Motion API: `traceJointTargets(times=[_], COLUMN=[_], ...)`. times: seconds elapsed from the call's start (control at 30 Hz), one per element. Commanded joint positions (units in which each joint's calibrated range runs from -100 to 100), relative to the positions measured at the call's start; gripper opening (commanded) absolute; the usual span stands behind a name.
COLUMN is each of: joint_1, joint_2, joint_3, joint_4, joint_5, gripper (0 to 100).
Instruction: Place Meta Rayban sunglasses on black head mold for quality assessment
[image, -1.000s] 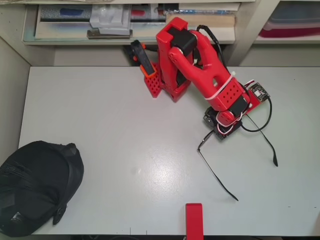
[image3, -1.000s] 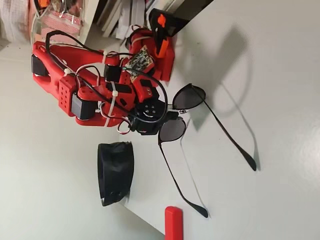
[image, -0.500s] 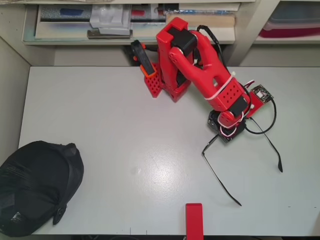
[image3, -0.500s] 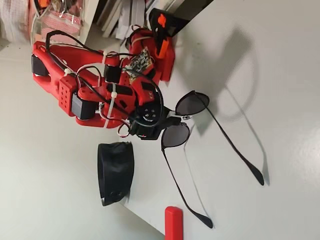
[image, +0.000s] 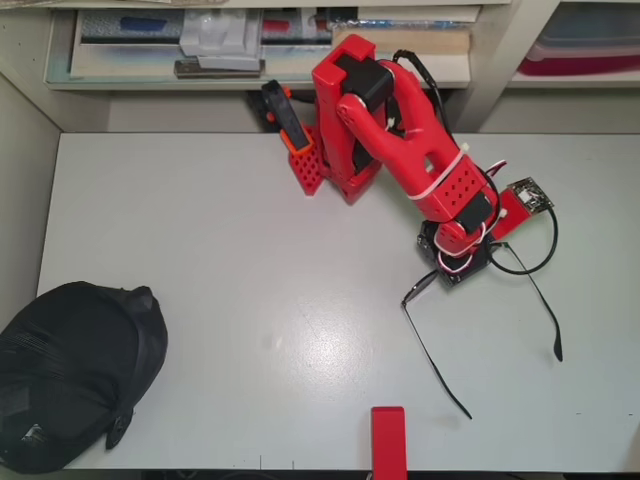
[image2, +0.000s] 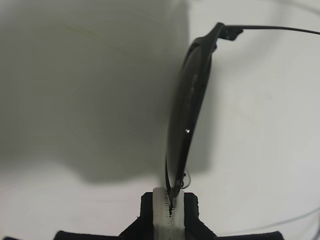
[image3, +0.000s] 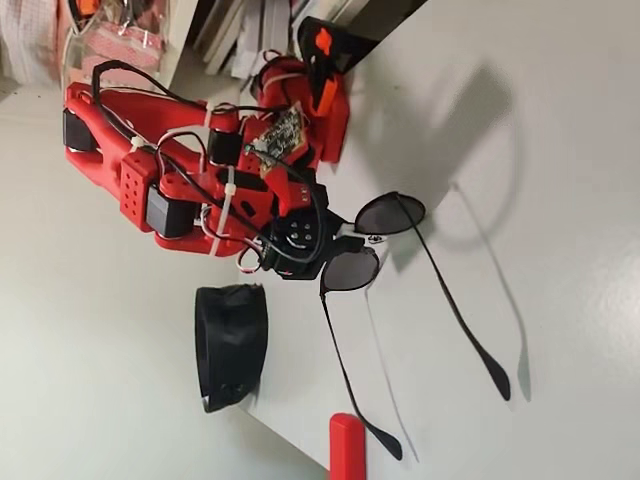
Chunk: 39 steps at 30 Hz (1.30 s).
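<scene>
Sunglasses (image: 480, 330) under red arm (image: 420, 170), head mold (image: 70, 375) far left

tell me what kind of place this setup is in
Probably a home or hobby workbench: a plain white table pushed against cluttered shelves of boxes and papers, with a small red 3D-printed arm clamped at its edge. The arm's fingers grip the sunglasses; a black head mold sits at one corner.

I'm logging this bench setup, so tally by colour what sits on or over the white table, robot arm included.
Black: 2, the sunglasses and the head mold.
Red: 2, the robot arm and the small red block at the near edge.
Total: 4.
</scene>
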<state>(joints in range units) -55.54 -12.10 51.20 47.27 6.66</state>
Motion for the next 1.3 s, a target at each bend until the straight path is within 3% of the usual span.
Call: traceJointTargets(times=[0.0,0.27,0.57,0.9,1.1,1.27], joint_1=[3.8,6.5,12.1,13.0,14.6,24.9], joint_2=[-4.2,-3.9,-3.9,-4.3,-4.5,-10.3], joint_3=[-4.2,-14.2,-32.7,-47.6,-57.6,-54.3], joint_4=[-2.3,1.1,21.2,42.7,52.7,52.6], joint_5=[2.3,6.7,7.3,-4.8,-7.2,-3.6], gripper=[0,0,0,0,0,0])
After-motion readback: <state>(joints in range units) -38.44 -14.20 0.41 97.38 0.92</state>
